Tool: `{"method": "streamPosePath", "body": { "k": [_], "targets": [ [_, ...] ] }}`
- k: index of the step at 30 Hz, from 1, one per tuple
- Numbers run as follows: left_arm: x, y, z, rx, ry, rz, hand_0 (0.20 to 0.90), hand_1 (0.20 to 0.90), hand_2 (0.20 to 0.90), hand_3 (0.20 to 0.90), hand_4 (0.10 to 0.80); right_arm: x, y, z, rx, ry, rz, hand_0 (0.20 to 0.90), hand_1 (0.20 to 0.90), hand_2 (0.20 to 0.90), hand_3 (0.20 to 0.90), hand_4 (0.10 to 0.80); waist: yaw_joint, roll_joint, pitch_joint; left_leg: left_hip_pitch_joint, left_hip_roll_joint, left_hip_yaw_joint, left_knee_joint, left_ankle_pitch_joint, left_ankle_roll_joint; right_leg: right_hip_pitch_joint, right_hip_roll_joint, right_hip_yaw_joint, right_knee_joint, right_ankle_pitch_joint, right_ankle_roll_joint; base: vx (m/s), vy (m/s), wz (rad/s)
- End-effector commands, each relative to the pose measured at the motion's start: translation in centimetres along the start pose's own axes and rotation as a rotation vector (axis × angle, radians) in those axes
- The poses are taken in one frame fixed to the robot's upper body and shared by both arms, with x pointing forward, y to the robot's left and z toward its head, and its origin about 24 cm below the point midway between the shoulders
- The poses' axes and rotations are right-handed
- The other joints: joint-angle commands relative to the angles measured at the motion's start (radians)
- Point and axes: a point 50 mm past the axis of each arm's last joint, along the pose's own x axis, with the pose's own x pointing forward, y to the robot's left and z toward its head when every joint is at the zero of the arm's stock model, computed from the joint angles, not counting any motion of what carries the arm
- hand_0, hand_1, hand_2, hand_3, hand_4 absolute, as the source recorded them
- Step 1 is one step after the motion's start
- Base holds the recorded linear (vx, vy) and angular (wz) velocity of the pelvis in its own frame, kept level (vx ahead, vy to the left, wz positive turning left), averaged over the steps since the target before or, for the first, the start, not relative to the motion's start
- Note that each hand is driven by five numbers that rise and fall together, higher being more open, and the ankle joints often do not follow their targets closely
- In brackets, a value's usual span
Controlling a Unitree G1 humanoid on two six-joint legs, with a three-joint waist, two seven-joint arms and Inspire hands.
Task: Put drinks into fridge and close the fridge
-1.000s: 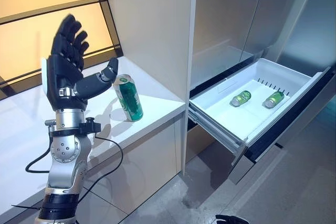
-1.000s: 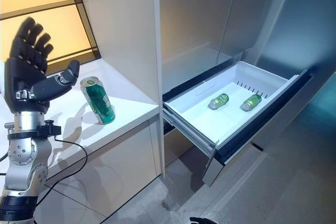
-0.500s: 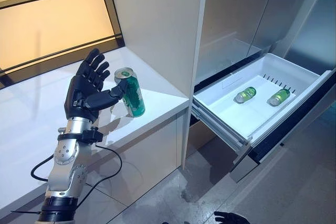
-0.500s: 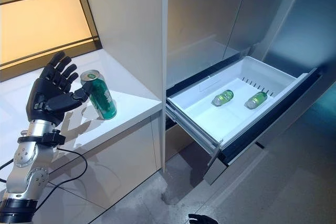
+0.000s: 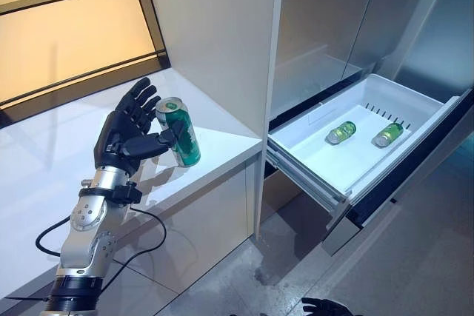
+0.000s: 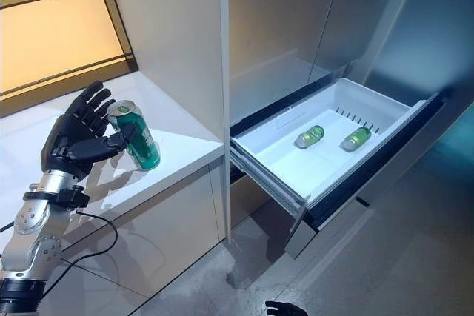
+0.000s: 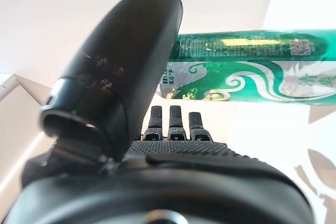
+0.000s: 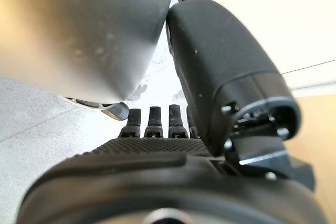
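A green can (image 5: 178, 132) stands upright on the white counter (image 5: 44, 160), near its front edge by the tall white cabinet wall. My left hand (image 5: 122, 138) is open right beside it: the fingers (image 5: 138, 101) are straight behind the can's top and the thumb lies against its front side. In the left wrist view the can (image 7: 252, 66) shows just past the thumb (image 7: 121, 66). Two green drinks (image 5: 341, 132) (image 5: 387, 135) lie on their sides in the open white fridge drawer (image 5: 311, 175). My right hand (image 8: 157, 156) shows in its wrist view, fingers straight, holding nothing.
The pulled-out drawer juts over the grey floor (image 5: 415, 257) to my right, its dark front panel (image 5: 415, 175) facing outward. The cabinet wall (image 5: 215, 35) stands between the counter and the fridge. An amber window (image 5: 67, 42) backs the counter.
My left hand has come down from a raised, spread pose and moved in on the can; its thumb now lies against the can's front. The view itself has shifted slightly.
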Motion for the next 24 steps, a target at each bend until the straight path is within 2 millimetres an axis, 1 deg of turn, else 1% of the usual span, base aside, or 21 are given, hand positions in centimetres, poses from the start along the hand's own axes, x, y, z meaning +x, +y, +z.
{"method": "streamPosePath", "body": {
  "k": [1, 11, 24],
  "targets": [
    [2.9, 1.0, 6.1, 0.109, -0.241, 0.016, 0.9, 0.9, 0.9, 0.9, 0.8, -0.3, -1.0, 0.1, -0.029, 0.011, 0.009, 0.9, 0.9, 0.9, 0.9, 0.8, -0.025, 0.015, -0.038, -0.001, -0.046, 0.063, 0.02, -0.095, 0.017, -0.036, 0.041, 0.06, 0.142, -0.154, 0.01, 0.004, 0.007, -0.04],
    [4.0, 1.2, 6.2, 0.12, -0.198, 0.024, 0.9, 0.9, 0.9, 0.9, 0.8, -0.5, -1.4, -0.1, -0.005, 0.022, 0.0, 0.9, 0.9, 0.9, 0.9, 0.8, -0.052, 0.016, -0.041, 0.008, -0.044, 0.086, 0.028, -0.106, 0.02, -0.034, 0.044, 0.085, 0.137, -0.15, 0.014, 0.014, 0.004, -0.06],
    [4.8, 1.9, 6.0, 0.14, -0.164, 0.071, 0.9, 0.9, 0.9, 0.9, 0.8, -0.4, -1.1, -0.4, 0.007, 0.025, -0.007, 0.9, 0.9, 0.9, 0.9, 0.8, -0.075, 0.021, -0.043, 0.016, -0.045, 0.111, 0.035, -0.116, 0.027, -0.038, 0.043, 0.105, 0.141, -0.148, 0.019, 0.016, 0.006, -0.1]
  ]
}}
